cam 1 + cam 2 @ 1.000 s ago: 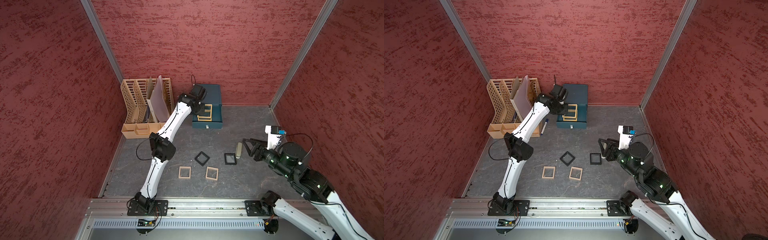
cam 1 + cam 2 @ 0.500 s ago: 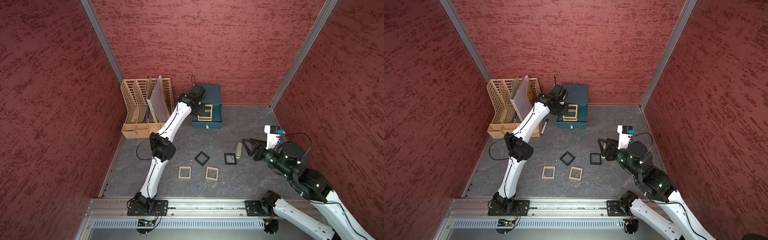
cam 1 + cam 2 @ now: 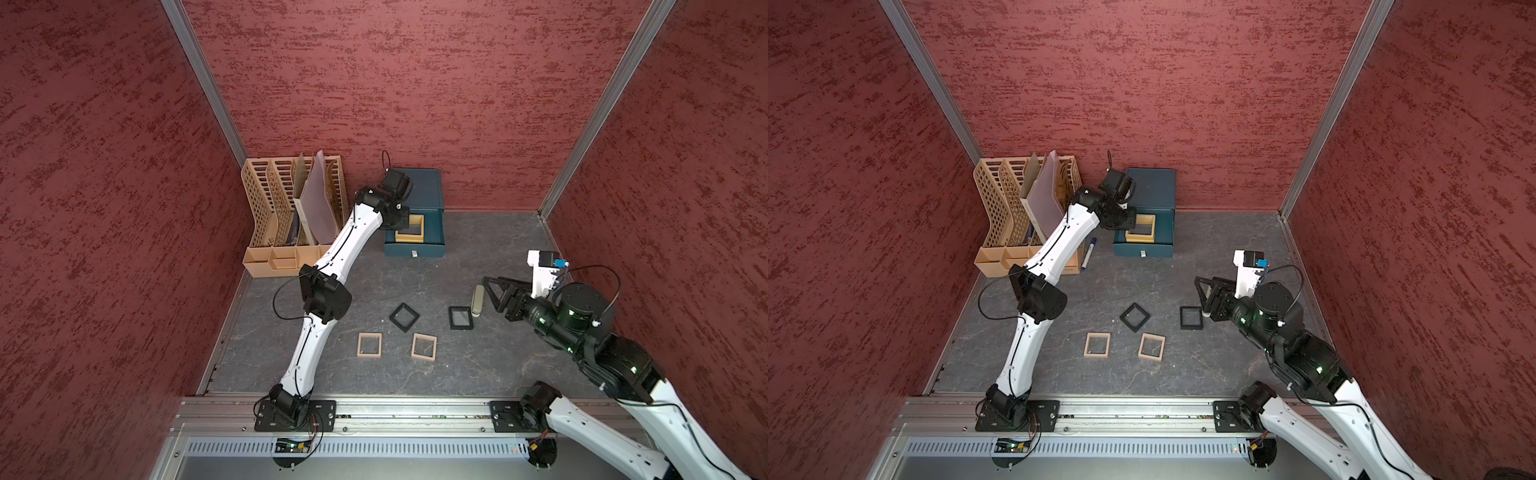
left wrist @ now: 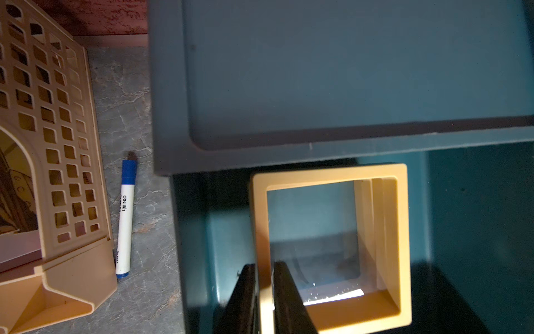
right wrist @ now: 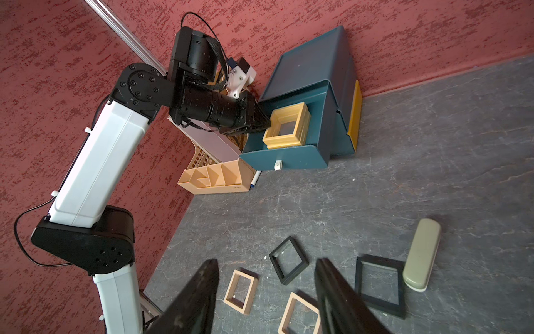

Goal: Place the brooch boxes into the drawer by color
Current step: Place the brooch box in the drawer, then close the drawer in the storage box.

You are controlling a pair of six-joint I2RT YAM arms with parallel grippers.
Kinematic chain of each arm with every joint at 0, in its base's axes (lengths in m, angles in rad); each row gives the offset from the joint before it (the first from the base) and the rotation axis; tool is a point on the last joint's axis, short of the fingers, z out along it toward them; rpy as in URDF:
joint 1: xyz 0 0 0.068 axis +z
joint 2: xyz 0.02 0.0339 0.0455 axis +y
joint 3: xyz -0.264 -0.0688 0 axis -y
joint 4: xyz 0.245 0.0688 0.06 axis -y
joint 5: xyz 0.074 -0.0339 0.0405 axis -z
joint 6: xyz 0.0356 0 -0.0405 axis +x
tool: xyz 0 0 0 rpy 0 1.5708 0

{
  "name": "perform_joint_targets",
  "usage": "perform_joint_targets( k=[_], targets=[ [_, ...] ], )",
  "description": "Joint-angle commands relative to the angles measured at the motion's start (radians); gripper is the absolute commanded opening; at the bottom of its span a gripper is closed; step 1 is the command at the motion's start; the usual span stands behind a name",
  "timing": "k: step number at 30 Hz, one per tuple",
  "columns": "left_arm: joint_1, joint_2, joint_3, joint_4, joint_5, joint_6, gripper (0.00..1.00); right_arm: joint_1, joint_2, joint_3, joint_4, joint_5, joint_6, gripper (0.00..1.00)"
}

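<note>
Back wall: I see file rack point(image 3: 266, 199) left, drawer chest point(image 3: 424, 187) right, marker point(image 3: 1087, 254) between them.
Open drawer point(image 3: 399, 250): upper brooch box point(image 4: 329, 172) on lower brooch box point(image 5: 307, 130), inside.
Bench point(image 3: 498, 257) middle: rear-left box point(image 3: 404, 317), rear-right box point(image 3: 460, 318) behind front-left box point(image 3: 369, 345), front-right box point(image 3: 424, 345); oblong bar point(image 3: 478, 300) just right.

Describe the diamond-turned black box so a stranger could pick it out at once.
Start at the teal chest against the back wall and come forward to four flat square frames on the grey floor. Of the two black ones, it is the black box turned corner-on like a diamond; the other black box lies square beside a beige bar.
</note>
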Motion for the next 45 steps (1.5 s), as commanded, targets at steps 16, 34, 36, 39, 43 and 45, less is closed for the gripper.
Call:
perform_joint_targets(
  k=[16,34,36,39,43,45],
  targets=[
    [0.128,-0.195,-0.072,0.159,0.238,-0.189,0.61,0.010,0.113,-0.093,0.184,-0.111,0.116,0.59],
    [0.248,-0.036,-0.108,0.438,0.492,-0.173,0.71,0.010,0.298,-0.133,0.432,-0.252,0.402,0.58],
    [0.248,-0.012,-0.083,0.414,0.481,-0.158,0.71,0.010,0.294,-0.137,0.433,-0.255,0.409,0.58],
    [0.251,0.011,-0.082,0.395,0.480,-0.143,0.71,0.010,0.287,-0.148,0.429,-0.256,0.413,0.58],
    [0.250,0.035,-0.088,0.394,0.476,-0.144,0.70,0.010,0.293,-0.166,0.449,-0.265,0.424,0.59],
    [0.250,0.040,-0.089,0.407,0.475,-0.149,0.70,0.009,0.300,-0.170,0.465,-0.276,0.429,0.59]
  ],
)
